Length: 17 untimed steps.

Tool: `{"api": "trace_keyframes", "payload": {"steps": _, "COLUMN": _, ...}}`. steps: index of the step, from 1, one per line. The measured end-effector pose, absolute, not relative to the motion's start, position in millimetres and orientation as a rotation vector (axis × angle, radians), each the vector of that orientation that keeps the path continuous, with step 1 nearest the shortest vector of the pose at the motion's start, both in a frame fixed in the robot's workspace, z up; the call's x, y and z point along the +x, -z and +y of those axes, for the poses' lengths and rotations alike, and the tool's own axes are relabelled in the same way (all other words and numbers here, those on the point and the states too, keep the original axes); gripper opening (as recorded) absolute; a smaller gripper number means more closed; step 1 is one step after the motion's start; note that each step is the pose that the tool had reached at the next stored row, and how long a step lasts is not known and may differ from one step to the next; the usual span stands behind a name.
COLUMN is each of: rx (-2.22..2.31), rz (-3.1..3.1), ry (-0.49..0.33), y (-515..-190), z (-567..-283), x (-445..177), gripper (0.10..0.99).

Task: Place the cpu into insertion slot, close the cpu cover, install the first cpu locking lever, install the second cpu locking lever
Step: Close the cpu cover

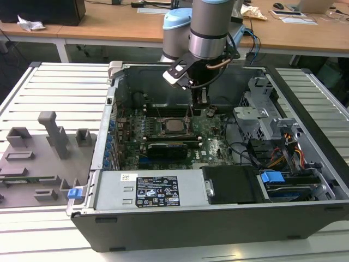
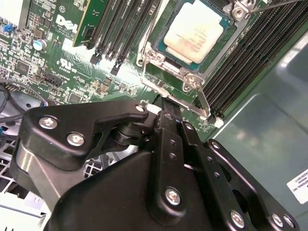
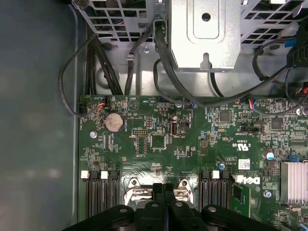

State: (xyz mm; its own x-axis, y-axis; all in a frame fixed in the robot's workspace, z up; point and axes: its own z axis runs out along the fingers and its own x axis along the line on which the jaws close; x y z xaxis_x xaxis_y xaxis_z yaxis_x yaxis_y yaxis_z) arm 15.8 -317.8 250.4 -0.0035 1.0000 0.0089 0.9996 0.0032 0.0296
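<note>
- Cpu sat flat in its socket near the middle of the green board, pale metal top up.
- The cpu cover, a grey metal frame, stood raised beside the cpu, its bars clear of the cpu's green rim.
- A thin wire lever ran along one edge of the socket. Whether it was latched could not be told.
- The gripper hung over that same edge of the socket, just beside the lever. Its black fingers were pressed together, and nothing showed between them. Whether the tips touched the board or the lever could not be told.
- Rows of black memory slots flanked the socket on two sides, white clips at their ends.
- In the first wrist view a coin battery sat near one corner of the board, and a finned heat sink stood at the opposite edge.
- Black cables looped from the board's edge up past a grey metal bracket.
- The board lay on the floor of an open computer case, with a labelled power supply along the case's near edge.
- The case rested on a slatted table. A grey fixture plate lay near the table's edge at the exterior view's left.
</note>
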Motion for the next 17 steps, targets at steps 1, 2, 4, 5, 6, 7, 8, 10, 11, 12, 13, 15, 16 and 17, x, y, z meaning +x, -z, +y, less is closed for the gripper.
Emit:
{"api": "trace_keyframes", "payload": {"steps": 1, "rx": 2.207, "rz": 2.215, "ry": -0.043, "y": -250, "z": -318, "x": 15, "gripper": 0.106}}
{"api": "trace_keyframes", "payload": {"steps": 2, "rx": 2.207, "rz": 2.215, "ry": -0.043, "y": -250, "z": -318, "x": 15, "gripper": 0.106}}
{"api": "trace_keyframes", "payload": {"steps": 4, "rx": 2.207, "rz": 2.215, "ry": -0.043, "y": -250, "z": -318, "x": 14, "gripper": 0.106}}
{"api": "trace_keyframes", "payload": {"steps": 5, "rx": 2.207, "rz": 2.215, "ry": -0.043, "y": -250, "z": -318, "x": 13, "gripper": 0.106}}
{"api": "trace_keyframes", "payload": {"steps": 6, "rx": 2.207, "rz": 2.215, "ry": -0.043, "y": -250, "z": -318, "x": 12, "gripper": 0.106}}
{"api": "trace_keyframes", "payload": {"steps": 7, "rx": 2.207, "rz": 2.215, "ry": -0.043, "y": -250, "z": -318, "x": 11, "gripper": 0.106}}
{"api": "trace_keyframes", "payload": {"steps": 8, "rx": 2.207, "rz": 2.215, "ry": -0.043, "y": -250, "z": -318, "x": 11, "gripper": 0.106}}
{"api": "trace_keyframes", "payload": {"steps": 10, "rx": 2.207, "rz": 2.215, "ry": -0.043, "y": -250, "z": -318, "x": 10, "gripper": 0.106}}
{"api": "trace_keyframes", "payload": {"steps": 11, "rx": 2.207, "rz": 2.215, "ry": -0.043, "y": -250, "z": -318, "x": 9, "gripper": 0.106}}
{"api": "trace_keyframes", "payload": {"steps": 12, "rx": 2.207, "rz": 2.215, "ry": -0.043, "y": -250, "z": -318, "x": 9, "gripper": 0.106}}
{"api": "trace_keyframes", "payload": {"steps": 13, "rx": 2.207, "rz": 2.215, "ry": -0.043, "y": -250, "z": -318, "x": 8, "gripper": 0.106}}
{"api": "trace_keyframes", "payload": {"steps": 15, "rx": 2.207, "rz": 2.215, "ry": -0.043, "y": -250, "z": -318, "x": 7, "gripper": 0.106}}
{"api": "trace_keyframes", "payload": {"steps": 16, "rx": 2.207, "rz": 2.215, "ry": -0.043, "y": -250, "z": -318, "x": 6, "gripper": 0.106}}
{"api": "trace_keyframes", "payload": {"steps": 17, "rx": 2.207, "rz": 2.215, "ry": -0.043, "y": -250, "z": -318, "x": 5, "gripper": 0.106}}
